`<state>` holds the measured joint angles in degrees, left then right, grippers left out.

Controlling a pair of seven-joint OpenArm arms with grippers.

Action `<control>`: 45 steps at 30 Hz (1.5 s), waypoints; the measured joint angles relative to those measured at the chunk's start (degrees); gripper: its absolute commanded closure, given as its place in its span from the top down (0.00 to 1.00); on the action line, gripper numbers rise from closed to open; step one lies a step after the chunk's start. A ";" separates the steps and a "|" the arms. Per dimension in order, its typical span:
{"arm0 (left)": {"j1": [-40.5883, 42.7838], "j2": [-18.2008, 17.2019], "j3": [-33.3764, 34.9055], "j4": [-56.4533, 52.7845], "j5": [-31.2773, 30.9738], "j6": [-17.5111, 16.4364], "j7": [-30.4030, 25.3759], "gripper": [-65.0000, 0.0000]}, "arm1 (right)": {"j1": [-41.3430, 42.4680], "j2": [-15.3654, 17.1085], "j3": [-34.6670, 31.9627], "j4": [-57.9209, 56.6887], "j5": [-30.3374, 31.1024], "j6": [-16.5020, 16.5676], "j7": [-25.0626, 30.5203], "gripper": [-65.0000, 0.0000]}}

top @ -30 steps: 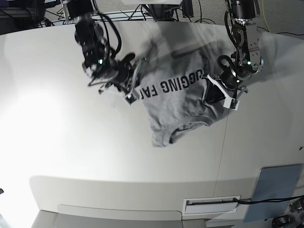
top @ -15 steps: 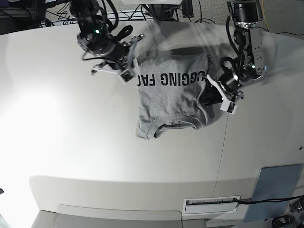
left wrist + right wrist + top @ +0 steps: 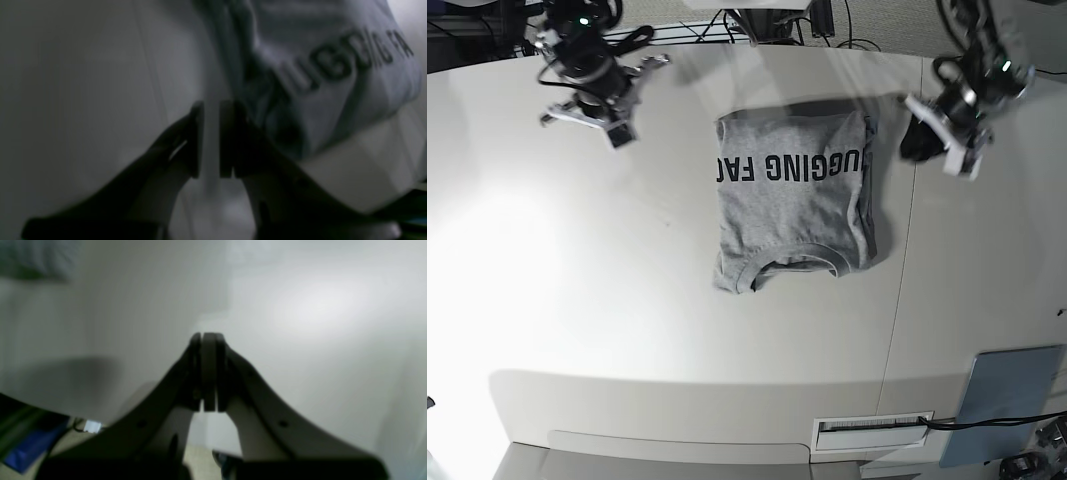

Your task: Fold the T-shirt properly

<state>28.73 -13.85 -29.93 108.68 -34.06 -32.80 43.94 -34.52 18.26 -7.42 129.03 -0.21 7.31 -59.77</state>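
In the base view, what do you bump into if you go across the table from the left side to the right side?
right gripper → T-shirt → left gripper

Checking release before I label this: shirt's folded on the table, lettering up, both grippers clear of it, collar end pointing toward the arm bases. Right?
One thing is off: in the base view the T-shirt's collar end points toward the near edge of the table, away from the arm bases. The rest holds: folded, lettering up, left gripper and right gripper both clear of it.
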 measured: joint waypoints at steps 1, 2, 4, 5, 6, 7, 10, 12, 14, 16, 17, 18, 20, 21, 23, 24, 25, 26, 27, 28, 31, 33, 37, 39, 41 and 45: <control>1.73 0.00 -1.36 0.68 -1.16 0.00 0.66 0.12 | -1.42 0.00 1.75 0.00 0.28 -0.02 -0.24 0.00; 3.39 0.00 -2.58 1.20 -2.40 -0.02 1.18 0.12 | -2.78 0.00 3.37 0.00 0.74 -0.07 -0.52 0.00; 6.86 0.02 -4.87 1.86 -4.46 -0.04 1.92 0.12 | -5.81 0.04 6.34 0.00 2.21 0.04 -0.90 0.00; 8.55 0.00 -5.95 1.97 -4.83 -0.24 2.27 0.12 | -7.37 0.00 7.43 0.00 2.67 -0.07 -1.03 0.00; 10.32 0.00 -6.86 1.95 -5.07 -1.25 2.16 0.12 | -8.83 -0.04 8.48 0.00 3.06 -0.02 -1.22 0.00; 12.17 0.00 -7.45 1.97 -5.22 -2.21 2.16 0.12 | -10.27 0.00 9.42 0.00 2.99 0.09 -1.53 0.00; 17.59 0.00 -7.82 1.95 -5.25 -3.04 2.36 0.12 | -14.56 -0.02 11.65 0.07 2.99 -0.02 -2.16 0.00; 20.90 0.22 -7.78 1.99 -5.27 -3.06 2.34 0.12 | -17.75 -0.04 12.48 0.09 2.99 0.02 -2.60 0.00; 23.41 0.57 -7.74 1.97 -5.27 -3.06 2.32 0.12 | -20.68 -0.02 12.59 0.09 2.97 0.17 -2.80 0.00; 25.64 1.25 -7.74 1.95 -5.25 -3.04 2.32 0.12 | -23.65 -0.02 12.50 0.09 3.06 1.05 -2.78 0.00; 26.53 1.68 -7.74 1.88 -5.29 -3.06 2.29 0.12 | -24.98 -0.02 12.50 0.09 3.06 1.31 -2.80 0.00; 27.19 2.08 -7.72 1.60 -5.31 -3.06 2.27 0.12 | -26.08 -0.02 12.50 -0.11 3.06 1.38 -2.58 0.00; 27.58 2.56 -7.69 -0.35 -5.73 -3.23 1.64 0.12 | -27.39 -0.02 12.50 -2.19 3.08 2.10 -1.73 0.00; 27.50 2.56 -7.69 -1.92 -5.60 -4.22 1.27 0.12 | -27.56 0.00 12.50 -4.00 3.06 2.67 -1.07 0.00; 26.86 2.51 -7.69 -5.88 -5.70 -6.99 0.92 0.12 | -27.32 -0.02 12.50 -9.07 2.93 2.64 0.70 0.00; 26.18 2.49 -7.69 -8.28 -5.62 -6.97 0.59 0.12 | -26.86 -0.02 12.50 -12.09 2.73 3.10 2.03 0.00; 25.11 2.34 -7.72 -11.08 -5.46 -6.84 0.11 0.12 | -25.94 -0.04 12.50 -15.28 2.45 4.00 2.84 0.00; 23.87 1.90 -7.69 -13.94 -5.57 -6.73 -0.04 0.12 | -24.59 0.00 12.52 -18.58 2.14 5.31 3.10 0.00; 22.56 1.38 -7.67 -16.85 -5.62 -6.86 -0.02 0.12 | -22.93 -0.02 12.50 -21.77 2.27 5.81 3.15 0.00; 21.18 0.74 -7.65 -19.89 -5.79 -6.82 -0.33 0.12 | -21.14 -0.02 12.48 -24.94 2.23 6.14 3.39 0.00; 17.20 -1.66 -7.61 -30.05 -5.75 -6.78 -1.36 0.12 | -15.93 -0.04 12.46 -35.08 2.29 6.34 5.49 0.00; 15.52 -3.37 -6.25 -36.70 -5.66 -6.64 -3.56 0.12 | -13.03 -0.04 12.46 -42.27 2.25 6.54 8.44 0.00; 12.13 -6.88 0.39 -48.19 2.67 -6.64 -14.25 0.12 | -6.38 -0.17 12.55 -56.46 1.66 11.56 17.92 0.00; 10.23 -7.67 4.13 -52.96 7.85 -6.54 -21.55 0.12 | -2.95 -0.35 12.46 -63.82 1.90 15.04 24.79 0.00; 8.09 -7.45 7.19 -57.35 12.61 -6.60 -27.34 0.12 | 0.63 -0.48 12.31 -71.08 1.79 15.28 30.42 0.00; 2.36 -5.79 11.87 -65.24 18.47 -4.57 -30.91 0.12 | 8.63 -0.39 12.52 -85.50 -1.25 15.06 37.48 0.00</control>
<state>31.09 -19.64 -18.06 43.44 -15.59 -37.36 13.04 -25.89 17.87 5.10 43.53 -1.45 22.37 -22.28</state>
